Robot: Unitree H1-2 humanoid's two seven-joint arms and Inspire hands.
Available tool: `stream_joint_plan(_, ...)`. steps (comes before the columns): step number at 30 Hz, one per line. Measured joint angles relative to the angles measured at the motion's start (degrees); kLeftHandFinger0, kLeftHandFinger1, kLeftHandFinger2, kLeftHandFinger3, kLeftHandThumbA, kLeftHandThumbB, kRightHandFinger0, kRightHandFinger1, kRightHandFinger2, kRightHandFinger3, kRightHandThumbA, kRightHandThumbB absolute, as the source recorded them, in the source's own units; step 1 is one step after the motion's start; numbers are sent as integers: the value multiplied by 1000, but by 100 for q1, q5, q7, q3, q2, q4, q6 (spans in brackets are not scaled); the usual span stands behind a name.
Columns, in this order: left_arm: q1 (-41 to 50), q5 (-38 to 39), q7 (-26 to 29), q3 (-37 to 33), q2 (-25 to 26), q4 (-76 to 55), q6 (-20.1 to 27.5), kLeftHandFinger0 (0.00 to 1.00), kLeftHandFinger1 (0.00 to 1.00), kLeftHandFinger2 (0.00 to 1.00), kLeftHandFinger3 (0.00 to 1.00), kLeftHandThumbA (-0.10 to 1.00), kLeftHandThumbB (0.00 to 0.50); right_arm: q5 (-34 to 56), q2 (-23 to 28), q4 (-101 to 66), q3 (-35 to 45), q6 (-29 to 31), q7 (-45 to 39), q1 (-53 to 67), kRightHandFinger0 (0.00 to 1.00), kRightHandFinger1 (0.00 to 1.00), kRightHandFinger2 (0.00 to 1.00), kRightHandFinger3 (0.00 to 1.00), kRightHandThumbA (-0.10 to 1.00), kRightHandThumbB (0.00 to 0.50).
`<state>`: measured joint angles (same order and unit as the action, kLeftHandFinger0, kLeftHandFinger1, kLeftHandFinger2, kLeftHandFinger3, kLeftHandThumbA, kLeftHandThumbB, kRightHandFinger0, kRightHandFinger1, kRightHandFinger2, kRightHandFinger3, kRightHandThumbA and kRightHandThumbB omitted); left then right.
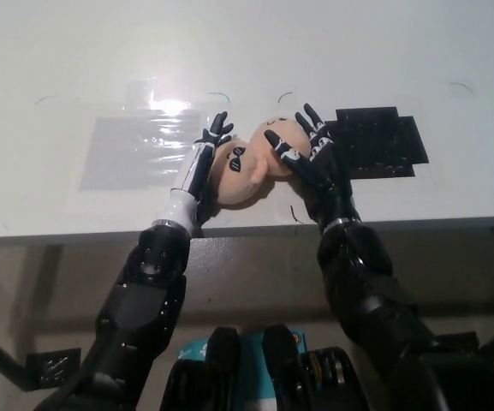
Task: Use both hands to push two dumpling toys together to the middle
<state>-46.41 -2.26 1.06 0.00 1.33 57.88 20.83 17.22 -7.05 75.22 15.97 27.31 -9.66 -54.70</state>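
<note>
While you look down from the head camera, read the scene like this:

Left hand: your left hand (205, 158) lies on the white table (58, 68), fingers spread apart and gripping nothing, its inner side pressed flat against the outer flank of one dumpling toy.

Right hand: your right hand (308, 154) is also spread, fingers fanned and closed on nothing; they drape over the top and right flank of the other toy.

Left dumpling toy (240, 174): peach-coloured, with dark marks on its upper face, sitting just inside your left hand and close to the table's front edge.

Right dumpling toy (276, 141): same colour, partly covered by your right fingers, a little farther back on the table.

Contact: the two toys touch each other (no gap shows between them), squeezed between your hands.

Surroundings: a shiny clear tape patch (131, 150) lies to the left of your left hand; a black patch (379, 141) lies just right of your right hand.
</note>
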Motion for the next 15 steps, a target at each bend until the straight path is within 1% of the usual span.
stream_joint_plan(2, -38, -40, 1, -31, 73, 23, 0, 1000, 1000, 1000, 1000, 1000, 403, -62, 35, -71, -123, 0, 12, 22, 1000, 1000, 1000, 1000, 1000, 258)
stream_joint_plan(3, -51, -62, 0, -47, 129, 22, 1, 1000, 1000, 1000, 1000, 1000, 387, -113, 66, -115, -200, -4, 20, 41, 1000, 1000, 1000, 1000, 1000, 237)
stream_joint_plan(5, -56, -85, -17, -66, 220, 15, 4, 1000, 1000, 1000, 1000, 1000, 386, -196, 121, -187, -327, -4, 45, 91, 1000, 1000, 1000, 1000, 1000, 222)
stream_joint_plan(6, -54, -91, -32, -75, 302, 11, 4, 1000, 1000, 1000, 1000, 1000, 378, -261, 159, -243, -420, -5, 68, 121, 1000, 1000, 1000, 1000, 1000, 211)
stream_joint_plan(8, -55, -95, -66, -85, 434, 3, 6, 1000, 1000, 1000, 1000, 1000, 411, -363, 226, -399, -547, -20, 106, 196, 1000, 1000, 1000, 1000, 1000, 224)
stream_joint_plan(9, -55, -105, -77, -106, 524, -9, 6, 1000, 1000, 1000, 1000, 1000, 412, -426, 281, -525, -616, -29, 141, 257, 1000, 1000, 1000, 1000, 1000, 223)
stream_joint_plan(10, -57, -124, -79, -128, 595, -16, 5, 1000, 1000, 1000, 1000, 1000, 397, -472, 325, -642, -659, -32, 164, 309, 1000, 1000, 1000, 1000, 1000, 206)
stream_joint_plan(11, -54, -149, -85, -161, 679, -51, 4, 1000, 1000, 1000, 1000, 1000, 389, -516, 377, -760, -700, -38, 189, 359, 1000, 1000, 1000, 1000, 1000, 205)
stream_joint_plan(12, -46, -175, -100, -188, 757, -108, 2, 1000, 1000, 1000, 1000, 1000, 390, -558, 424, -871, -729, -42, 220, 397, 1000, 1000, 1000, 1000, 1000, 251)
stream_joint_plan(13, -44, -194, -116, -215, 829, -175, 2, 1000, 1000, 1000, 1000, 1000, 425, -613, 473, -984, -756, -46, 246, 425, 1000, 1000, 1000, 1000, 1000, 297)
stream_joint_plan(15, -47, -231, -131, -249, 969, -362, -33, 1000, 1000, 1000, 1000, 1000, 414, -696, 587, -1174, -791, -51, 324, 449, 1000, 1000, 1000, 1000, 1000, 326)
